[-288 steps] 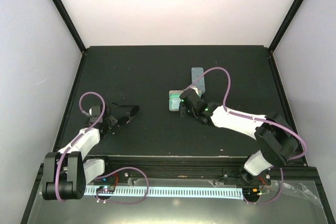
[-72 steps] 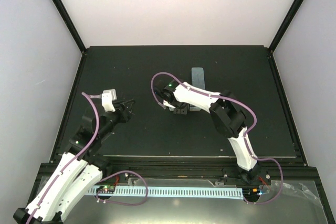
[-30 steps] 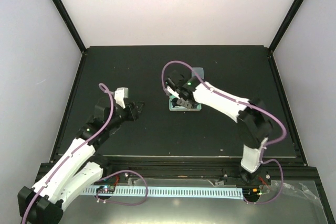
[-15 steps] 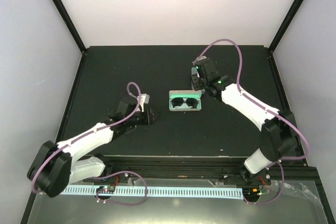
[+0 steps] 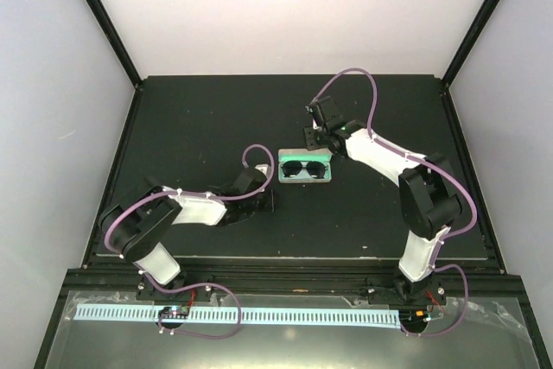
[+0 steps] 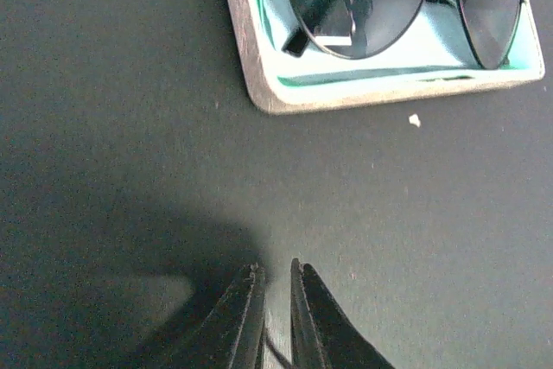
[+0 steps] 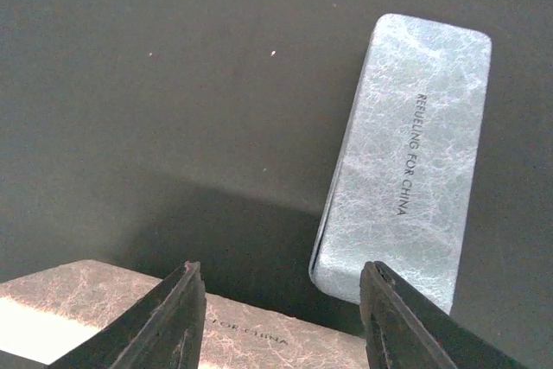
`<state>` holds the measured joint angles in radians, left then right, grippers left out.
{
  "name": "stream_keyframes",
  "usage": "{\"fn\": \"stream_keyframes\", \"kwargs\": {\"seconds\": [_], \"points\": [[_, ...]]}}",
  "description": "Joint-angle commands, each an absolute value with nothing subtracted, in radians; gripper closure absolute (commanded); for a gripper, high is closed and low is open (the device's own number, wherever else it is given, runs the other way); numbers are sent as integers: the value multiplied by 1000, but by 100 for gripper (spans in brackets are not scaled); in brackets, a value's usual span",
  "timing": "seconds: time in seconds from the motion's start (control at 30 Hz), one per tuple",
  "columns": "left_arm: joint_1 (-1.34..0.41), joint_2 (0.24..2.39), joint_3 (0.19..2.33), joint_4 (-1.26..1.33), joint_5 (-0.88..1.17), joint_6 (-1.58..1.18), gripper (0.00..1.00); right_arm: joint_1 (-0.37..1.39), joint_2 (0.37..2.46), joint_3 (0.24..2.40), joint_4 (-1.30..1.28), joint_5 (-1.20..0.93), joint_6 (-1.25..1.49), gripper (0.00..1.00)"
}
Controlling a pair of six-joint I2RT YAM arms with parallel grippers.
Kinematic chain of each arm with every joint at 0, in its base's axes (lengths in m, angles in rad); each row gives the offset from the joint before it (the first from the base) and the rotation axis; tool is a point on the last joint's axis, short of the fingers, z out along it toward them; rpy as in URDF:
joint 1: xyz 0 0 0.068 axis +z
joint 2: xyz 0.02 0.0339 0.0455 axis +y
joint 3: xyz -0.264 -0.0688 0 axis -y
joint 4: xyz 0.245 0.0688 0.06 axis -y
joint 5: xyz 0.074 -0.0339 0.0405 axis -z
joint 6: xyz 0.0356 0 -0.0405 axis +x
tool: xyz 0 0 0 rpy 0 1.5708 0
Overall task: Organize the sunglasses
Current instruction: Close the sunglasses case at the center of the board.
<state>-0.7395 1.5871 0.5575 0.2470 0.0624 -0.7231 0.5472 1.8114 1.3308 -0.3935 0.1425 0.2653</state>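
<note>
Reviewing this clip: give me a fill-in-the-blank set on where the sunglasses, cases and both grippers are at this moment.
1. The black sunglasses lie ____ the open teal-lined case.
2. The right gripper has its jaws ____ and holds nothing.
3. The silver-blue case in the right wrist view reads REFUELING FOR ____.
4. In the top view, the left gripper, fingers nearly together, sits to the ____ of the open teal-lined case.

Missing words: inside; open; CHINA; left.
</note>
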Motion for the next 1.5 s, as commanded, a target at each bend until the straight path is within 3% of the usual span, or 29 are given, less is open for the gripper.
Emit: {"fn": "stream_keyframes", "kwargs": {"seconds": [0.0, 0.53, 1.47], "points": [[-754, 1647, 616, 351, -40, -774, 89, 543, 1816, 1306, -362, 97, 276, 49], [-760, 1801, 757, 244, -120, -803, 92, 562, 1793, 1213, -367, 37, 272, 50], [-764, 1826, 753, 247, -91, -830, 92, 700, 1705, 1031, -297, 96, 406, 57]]}}
